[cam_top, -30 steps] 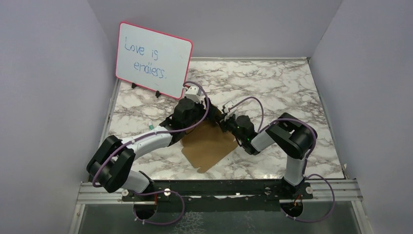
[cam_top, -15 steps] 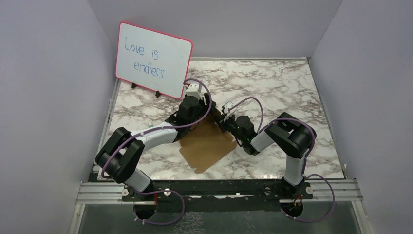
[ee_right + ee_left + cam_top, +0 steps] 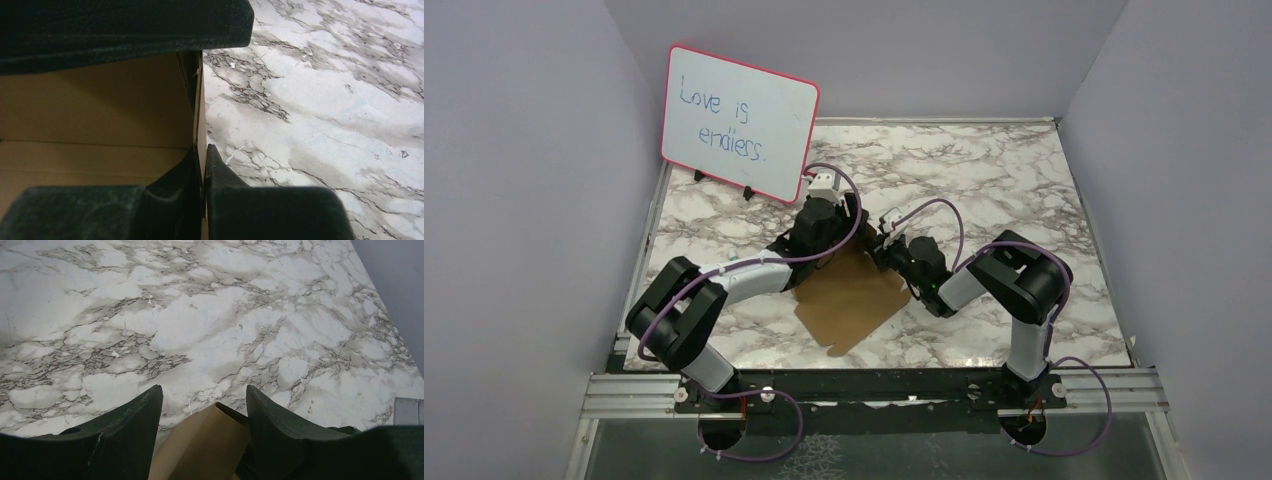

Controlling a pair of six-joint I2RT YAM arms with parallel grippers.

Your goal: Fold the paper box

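The paper box [image 3: 851,300] is a brown cardboard sheet lying flat mid-table, with its far edge raised between both grippers. My left gripper [image 3: 842,238] hangs over that far edge. In the left wrist view the left gripper [image 3: 204,390] is open and a raised corner of the paper box [image 3: 205,445] stands between its fingers [image 3: 145,415], close to the right one. My right gripper [image 3: 882,245] is at the raised edge beside it. In the right wrist view the right gripper [image 3: 201,152] is shut on the thin upright edge of the paper box [image 3: 100,110].
A pink-framed whiteboard [image 3: 739,122] stands at the back left, just behind the left wrist. Purple walls enclose the marble table [image 3: 984,180] on three sides. A dark padded finger [image 3: 125,25] fills the top of the right wrist view.
The left arm's elbow swung right and its wrist moved slightly toward the far side over the raised edge. The right arm held still, still pinching the cardboard.
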